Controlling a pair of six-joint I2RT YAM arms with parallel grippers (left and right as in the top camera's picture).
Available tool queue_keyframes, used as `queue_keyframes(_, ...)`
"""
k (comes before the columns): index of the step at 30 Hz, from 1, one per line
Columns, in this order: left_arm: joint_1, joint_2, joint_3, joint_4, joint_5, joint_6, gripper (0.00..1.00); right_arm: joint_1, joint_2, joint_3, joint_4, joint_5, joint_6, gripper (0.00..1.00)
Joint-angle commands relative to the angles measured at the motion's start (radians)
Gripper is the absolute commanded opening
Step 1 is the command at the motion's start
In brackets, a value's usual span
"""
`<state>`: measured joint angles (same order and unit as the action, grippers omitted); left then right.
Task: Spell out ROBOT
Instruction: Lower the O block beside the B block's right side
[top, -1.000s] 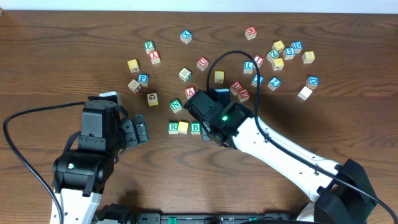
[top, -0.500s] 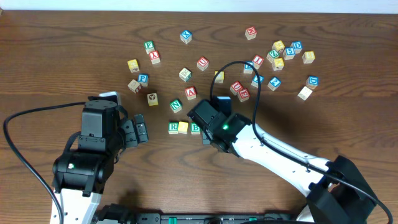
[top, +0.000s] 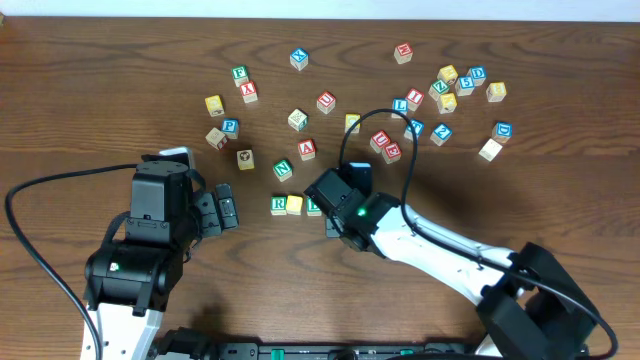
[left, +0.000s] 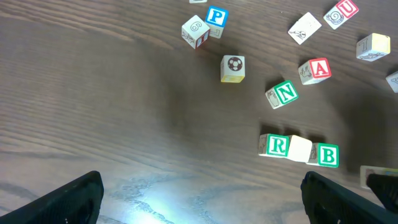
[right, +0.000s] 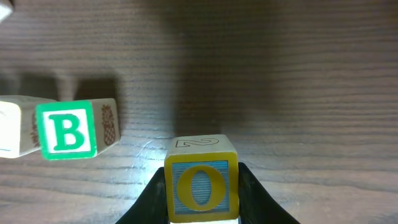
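On the wooden counter (top: 100, 60) R (left: 277, 145), a yellow cube (left: 300, 149) and B (left: 328, 155) stand in line. The right fingers (right: 255, 202) pinch the O cube (right: 201, 185) beside B, and the left fingers (left: 74, 196) are spread idle. The last letter is not yet placed.

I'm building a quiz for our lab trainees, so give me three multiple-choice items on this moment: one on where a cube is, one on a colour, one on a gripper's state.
1. In the right wrist view, where is the O cube relative to the B cube?
A stacked on it; B to its right, apart; C underneath it.
2. What colour is the B cube's letter?
A red; B green; C blue.
3. The left gripper is:
A open and empty; B shut on a cube; C shut and empty.
Key: 1 B, bare wood shows between the two cubes; 2 B, the letter and its border are green; 3 A, it stands wide with nothing in it.
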<state>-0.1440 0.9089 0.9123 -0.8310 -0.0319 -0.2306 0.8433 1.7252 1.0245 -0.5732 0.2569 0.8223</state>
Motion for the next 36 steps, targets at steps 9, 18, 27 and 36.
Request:
queue_keyframes(9, 0.005, 0.000, 0.022, -0.002, -0.005, 0.012, 1.00, 0.002, 0.045, -0.003, 0.047, -0.007, -0.016, 0.01)
queue_keyframes(18, 0.005, 0.000, 0.022, -0.002, -0.005, 0.013, 1.00, 0.002, 0.077, -0.003, 0.091, -0.025, -0.027, 0.01)
queue_keyframes(27, 0.005, 0.000, 0.022, -0.002, -0.005, 0.012, 1.00, 0.002, 0.081, -0.003, 0.134, -0.028, -0.043, 0.01)
queue_keyframes(36, 0.005, 0.000, 0.022, -0.002, -0.005, 0.012, 1.00, -0.004, 0.127, -0.003, 0.174, -0.028, -0.064, 0.01)
